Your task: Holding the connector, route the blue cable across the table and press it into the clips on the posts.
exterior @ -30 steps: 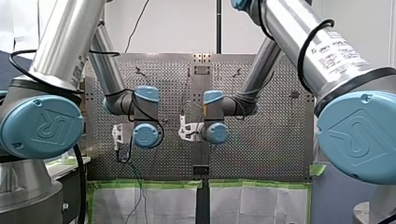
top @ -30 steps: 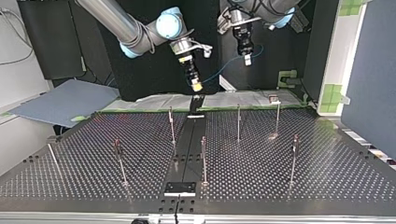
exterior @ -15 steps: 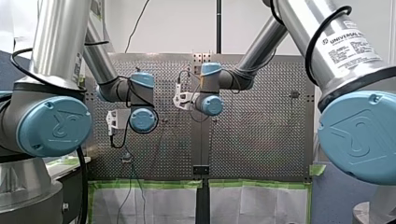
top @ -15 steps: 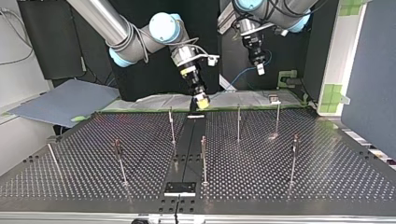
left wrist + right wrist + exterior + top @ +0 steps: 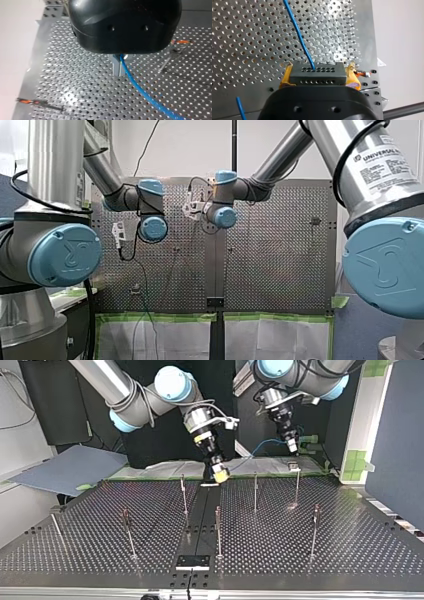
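Observation:
In the right wrist view my right gripper (image 5: 319,71) is shut with its yellow pads on a dark grey connector (image 5: 317,76) that has rows of holes. The blue cable (image 5: 298,32) leaves its top and runs away over the perforated table (image 5: 249,37). My left gripper (image 5: 119,67) has its metal fingers shut on the same blue cable (image 5: 143,93). In the top view my right gripper (image 5: 219,474) hangs just above the table's far edge near the middle. My left gripper (image 5: 291,445) is higher, to its right, with the cable (image 5: 261,447) sagging between them.
Several thin posts with clips stand on the table, among them one (image 5: 183,495) left of the black centre strip (image 5: 200,520), one (image 5: 255,491) right of it and one (image 5: 297,485) under my left gripper. A grey panel (image 5: 70,467) lies beyond the far left corner.
Both arms have reached farther out over the table. In the top view my right gripper came down and right toward the far edge; my left gripper moved right and lower with the cable.

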Action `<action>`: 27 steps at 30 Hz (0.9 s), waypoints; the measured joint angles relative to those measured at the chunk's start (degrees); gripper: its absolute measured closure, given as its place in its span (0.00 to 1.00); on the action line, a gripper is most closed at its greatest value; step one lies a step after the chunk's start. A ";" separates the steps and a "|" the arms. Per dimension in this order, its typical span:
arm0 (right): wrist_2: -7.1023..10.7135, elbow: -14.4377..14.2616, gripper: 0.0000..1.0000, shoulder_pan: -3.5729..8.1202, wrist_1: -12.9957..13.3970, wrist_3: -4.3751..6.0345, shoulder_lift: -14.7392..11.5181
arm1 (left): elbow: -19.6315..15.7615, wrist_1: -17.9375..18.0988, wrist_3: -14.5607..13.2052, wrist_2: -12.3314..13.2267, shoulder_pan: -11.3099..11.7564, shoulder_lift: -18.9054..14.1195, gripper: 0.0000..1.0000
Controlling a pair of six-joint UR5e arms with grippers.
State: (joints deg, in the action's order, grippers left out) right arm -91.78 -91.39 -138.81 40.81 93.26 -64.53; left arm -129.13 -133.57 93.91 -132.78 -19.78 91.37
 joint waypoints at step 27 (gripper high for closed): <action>0.07 10.66 1.00 -2.38 -8.50 1.12 2.20 | 3.18 -6.80 2.25 5.72 6.48 -7.16 1.00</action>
State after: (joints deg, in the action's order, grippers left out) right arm -91.72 -80.73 -141.19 32.30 94.38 -62.32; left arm -125.95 -140.37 96.16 -127.06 -13.30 84.21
